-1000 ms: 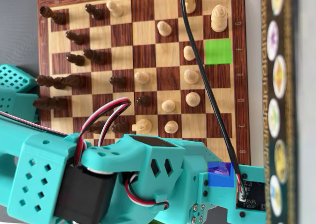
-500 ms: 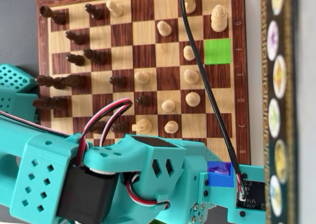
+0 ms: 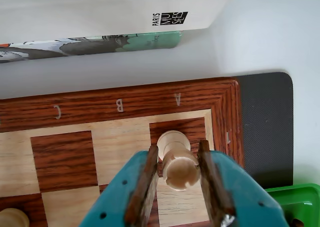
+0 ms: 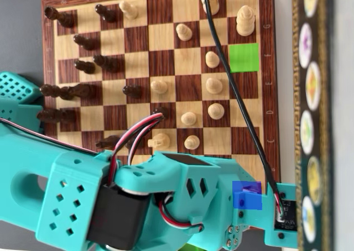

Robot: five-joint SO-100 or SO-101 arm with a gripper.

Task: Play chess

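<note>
Your gripper (image 3: 175,174) brackets the corner rook (image 3: 176,161), jaws not visibly touching it. Light, smooth, likely tippy: pinch its waist squarely.

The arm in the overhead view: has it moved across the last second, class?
Yes. The arm has shifted right and slightly down against the chessboard; its camera board now sits farther right of the board's corner.
</note>
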